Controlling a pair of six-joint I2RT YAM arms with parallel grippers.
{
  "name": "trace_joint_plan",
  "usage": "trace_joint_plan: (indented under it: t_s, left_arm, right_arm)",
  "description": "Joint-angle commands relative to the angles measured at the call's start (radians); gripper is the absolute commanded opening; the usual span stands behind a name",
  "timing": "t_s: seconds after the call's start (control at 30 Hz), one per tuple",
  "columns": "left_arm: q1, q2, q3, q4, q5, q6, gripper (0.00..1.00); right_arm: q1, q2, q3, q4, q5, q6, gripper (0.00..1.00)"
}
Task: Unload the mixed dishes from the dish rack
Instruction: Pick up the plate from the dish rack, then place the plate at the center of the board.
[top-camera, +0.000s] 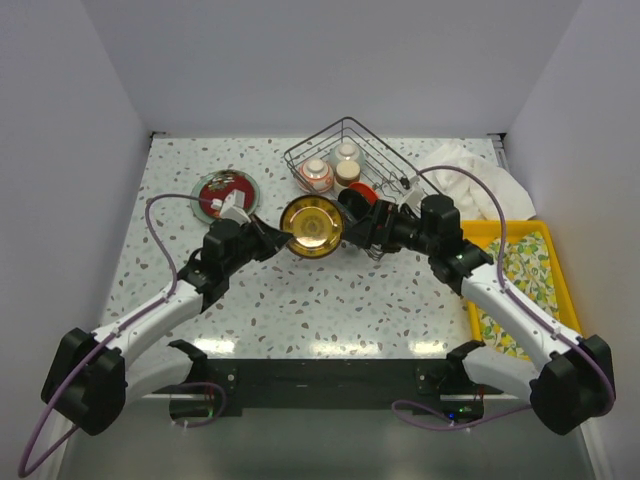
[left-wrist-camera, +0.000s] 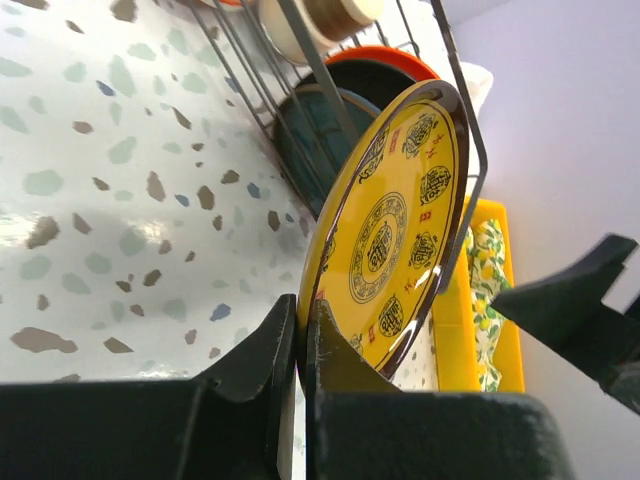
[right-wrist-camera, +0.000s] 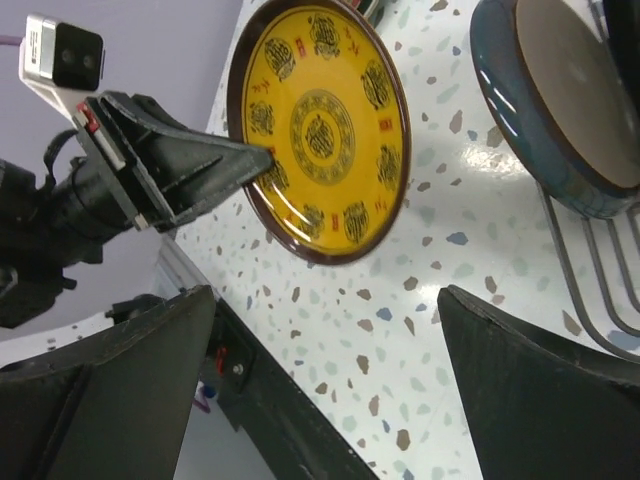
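From above, my left hand (top-camera: 277, 240) is pinching the near edge of the yellow plate (top-camera: 312, 228). The plate sits just past my fingertips, between my two hands and in front of the dish rack (top-camera: 350, 150). My right hand (top-camera: 358, 225) is very close on the plate's other side, with its fingers spread and nothing in them. Small cups (top-camera: 318, 176) wait in the rack beyond my right hand. A red flower plate (top-camera: 225, 192) lies flat on the worktop (top-camera: 300, 310) beyond my left hand. From my left wrist, I see my two fingers (left-wrist-camera: 250, 375) pressed together on the plate's thin rim, one on each side. The plate sticks out from them, away from me, tipped up on its edge, with its yellow picture side turned to the right of my fingers. It is round, so it has no long side. A teal plate (left-wrist-camera: 300, 135) and an orange plate (left-wrist-camera: 385, 60) stand in the rack's wires right behind it. From my right wrist, the yellow face looks straight at me, and my own fingers (right-wrist-camera: 120, 390) are wide apart below it. I think this plate is hard, smooth and a bit slippery, and it would break if it fell. It looks light enough for one hand, but a pinch at one edge lets it swing, so the rim needs a deep, firm hold.
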Motion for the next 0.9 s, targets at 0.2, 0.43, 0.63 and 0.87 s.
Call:
trace_joint_plan:
  t_s: [0.2,0.43,0.63,0.87]
  left_arm:
    - [0.309,0.06,0.083,0.026,0.003,0.011,0.0]
    - [0.457,0.246,0.185,0.042,0.023,0.002,0.0]
    - [0.542,0.404,0.287,0.028,0.032,0.005,0.0]
    - [0.612,0.568,0.386,0.014,0.069,0.008,0.0]
  right_arm:
    - [0.002,-0.169,0.038,-0.235,0.111,-0.225,0.98]
    - [0.002,-0.228,0.035,-0.309,0.122,-0.288,0.98]
    - [0.002,-0.255,0.033,-0.337,0.11,-0.3,0.98]
    - [0.002,-0.252,0.046,-0.351,0.114,-0.312,0.98]
